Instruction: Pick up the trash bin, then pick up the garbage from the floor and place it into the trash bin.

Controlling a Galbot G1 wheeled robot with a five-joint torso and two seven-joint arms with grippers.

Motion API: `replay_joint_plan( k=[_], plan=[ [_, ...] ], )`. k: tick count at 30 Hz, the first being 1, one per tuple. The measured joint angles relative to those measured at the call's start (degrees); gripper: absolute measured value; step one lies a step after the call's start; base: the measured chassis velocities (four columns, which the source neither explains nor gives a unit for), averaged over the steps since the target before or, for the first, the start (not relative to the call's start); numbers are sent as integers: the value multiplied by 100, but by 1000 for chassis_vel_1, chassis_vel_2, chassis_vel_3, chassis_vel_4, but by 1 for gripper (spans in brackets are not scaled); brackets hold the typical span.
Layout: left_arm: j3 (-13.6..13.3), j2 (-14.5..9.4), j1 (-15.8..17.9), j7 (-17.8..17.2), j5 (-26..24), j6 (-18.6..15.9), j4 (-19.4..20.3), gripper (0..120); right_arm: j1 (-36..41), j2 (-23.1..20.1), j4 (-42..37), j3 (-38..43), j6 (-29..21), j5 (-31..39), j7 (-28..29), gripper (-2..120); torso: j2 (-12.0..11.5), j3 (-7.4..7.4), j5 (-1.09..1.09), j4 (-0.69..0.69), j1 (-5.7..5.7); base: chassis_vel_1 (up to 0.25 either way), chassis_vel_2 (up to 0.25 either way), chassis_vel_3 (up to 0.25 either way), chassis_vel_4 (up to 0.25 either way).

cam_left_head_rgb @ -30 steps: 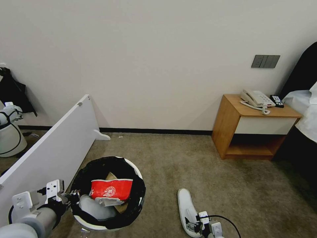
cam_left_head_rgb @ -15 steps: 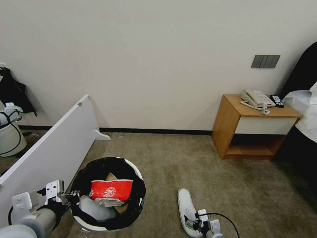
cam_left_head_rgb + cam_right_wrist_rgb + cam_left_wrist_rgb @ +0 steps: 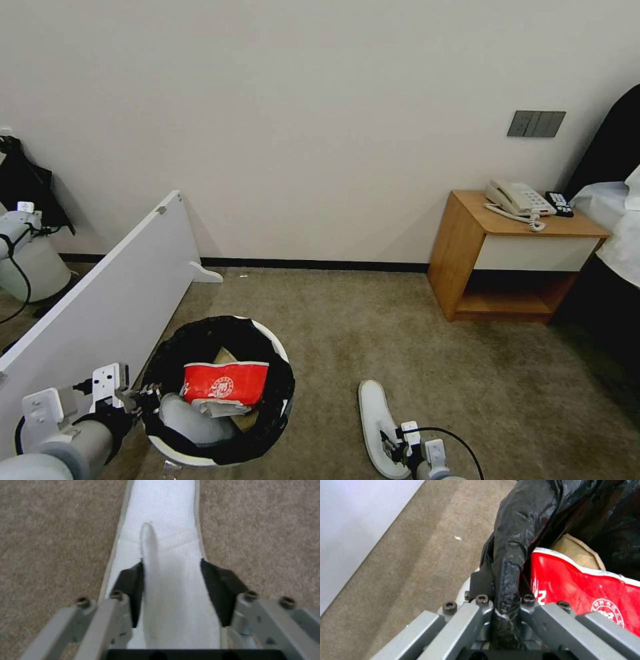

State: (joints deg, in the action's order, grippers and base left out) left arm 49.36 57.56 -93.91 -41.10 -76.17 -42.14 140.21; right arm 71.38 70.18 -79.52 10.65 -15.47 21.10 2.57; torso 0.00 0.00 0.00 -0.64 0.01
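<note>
Far left of the head view, a white panel [image 3: 100, 293] leans along the carpet [image 3: 347, 320]. Just inside it, L hand [image 3: 148, 398] sits at the near-left rim of the trash bin [image 3: 267, 340]; the L wrist view shows it clenched on the bin's rim w/ the black bag [image 3: 510, 562] pinched between the jaws. Bin is held up off the carpet bottom-left of centre, white w/ black liner folded over the rim. Inside: red-white crushed carton [image 3: 225, 382] on top, brown paper scrap [image 3: 225, 355] behind it, something grey-white [image 3: 187, 419] below; the wrist cam shows carton [image 3: 583, 590] & paper [image 3: 578, 552] right by the pinched liner.

Right of the bin, a white slipper [image 3: 375, 417] lies flat on the carpet, bottom centre. R hand [image 3: 390, 451] is at its near end; the R wrist view shows jaws spread, one black pad [image 3: 131, 585] on each side of the slipper's raised strap [image 3: 156, 580], near it but not clamped — released state.

Further right by the wall: wooden nightstand [image 3: 513, 257] w/ phone [image 3: 519, 198] & remote [image 3: 559, 203] on top.
</note>
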Motion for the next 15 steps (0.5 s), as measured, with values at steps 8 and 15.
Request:
replay_joint_plan(
  k=[8, 15],
  plan=[
    [11, -7, 4, 3, -7, 0, 3, 1, 38, -28, -76, -15, -26, -8, 21, 13, 0, 0, 0, 0, 0, 0, 0, 0, 0],
    [10, -6, 10, 4, -7, 0, 6, 1, 47, -48, -75, -26, -34, -13, 22, 0, 0, 0, 0, 0, 0, 0, 0, 0, 0]
  ],
)
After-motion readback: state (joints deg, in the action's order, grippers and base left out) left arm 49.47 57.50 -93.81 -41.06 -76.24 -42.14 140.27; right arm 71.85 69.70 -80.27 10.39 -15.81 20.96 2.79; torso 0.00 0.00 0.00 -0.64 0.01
